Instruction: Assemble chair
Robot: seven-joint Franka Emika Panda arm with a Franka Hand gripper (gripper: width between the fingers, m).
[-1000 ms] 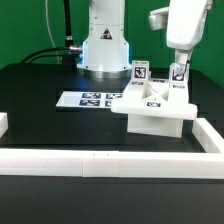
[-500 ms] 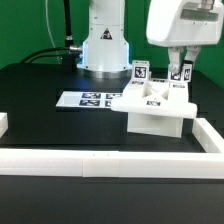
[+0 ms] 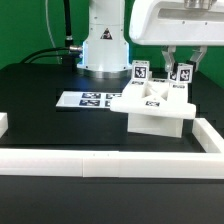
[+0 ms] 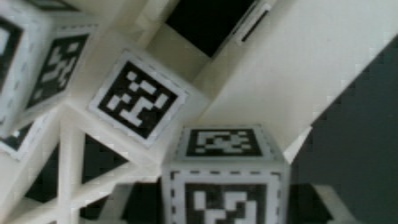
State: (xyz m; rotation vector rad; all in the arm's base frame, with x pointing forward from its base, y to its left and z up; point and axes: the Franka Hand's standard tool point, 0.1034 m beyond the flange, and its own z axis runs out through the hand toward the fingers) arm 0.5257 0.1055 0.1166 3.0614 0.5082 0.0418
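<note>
So the chair (image 3: 152, 104) sits on the black table (image 3: 50, 90), toward the exterior view's right, just right of the marker board (image 3: 85, 99). The gripper (image 3: 174, 60) hangs right above its tagged posts, fingers pinched narrow, holding the top of the right one.

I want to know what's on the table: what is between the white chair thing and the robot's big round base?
In the exterior view, the marker board lies flat on the black table, between the chair and the robot's base.
</note>
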